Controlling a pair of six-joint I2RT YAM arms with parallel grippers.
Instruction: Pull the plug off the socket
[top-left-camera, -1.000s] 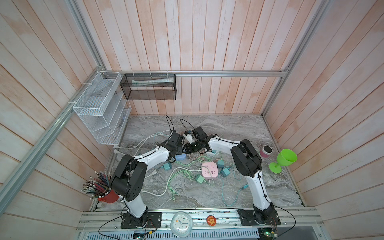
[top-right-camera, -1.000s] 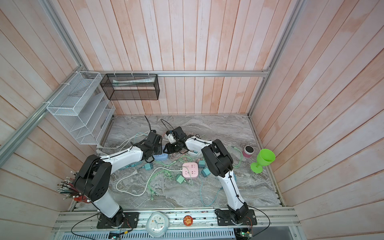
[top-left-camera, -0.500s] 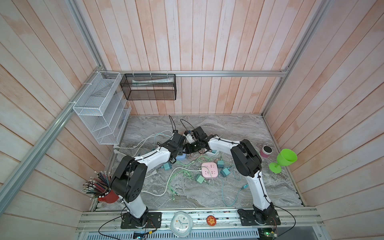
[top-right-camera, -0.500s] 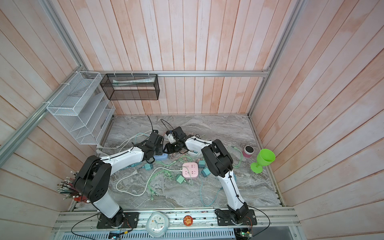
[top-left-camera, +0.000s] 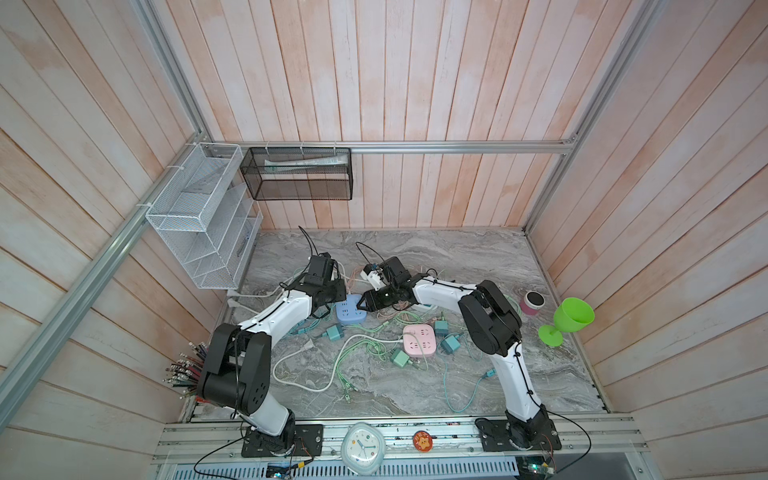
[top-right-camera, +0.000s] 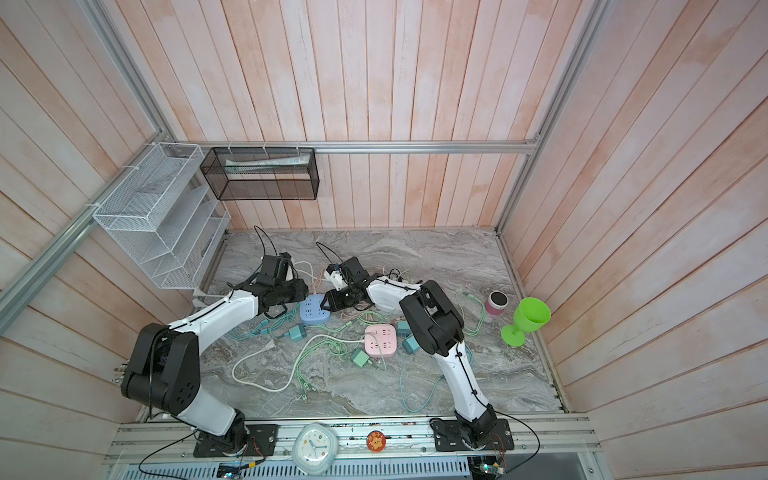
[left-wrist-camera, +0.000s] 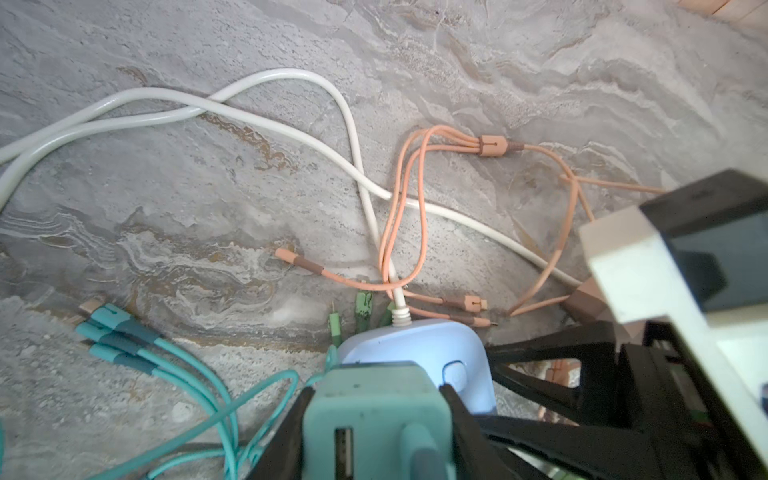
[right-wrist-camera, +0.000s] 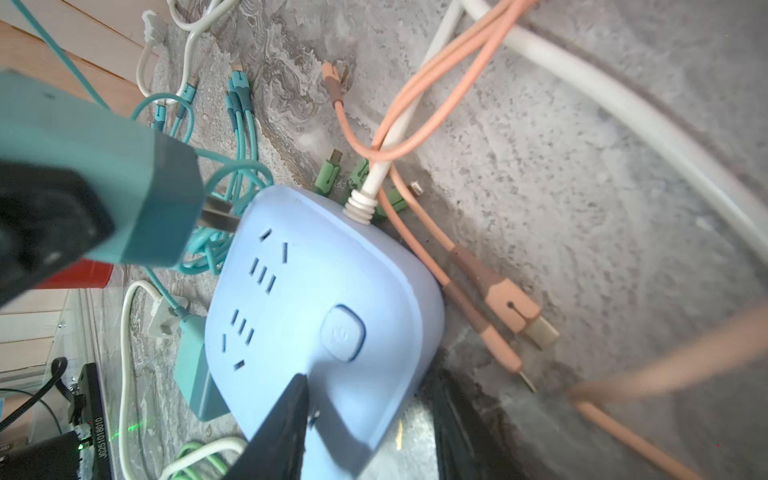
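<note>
The left gripper holds the teal plug, its fingers narrow against the plug's sides. In the right wrist view the plug's prongs are bare, out of the blue socket and just at its edge. In both top views the socket lies at centre frame on the tabletop, with the left gripper at its upper left. The right gripper straddles the socket's right edge, one finger on top. Whether it presses, I cannot tell.

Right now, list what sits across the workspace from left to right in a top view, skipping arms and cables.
pencil bundle, blue power strip, pink power strip, maroon cylinder, green goblet
</note>
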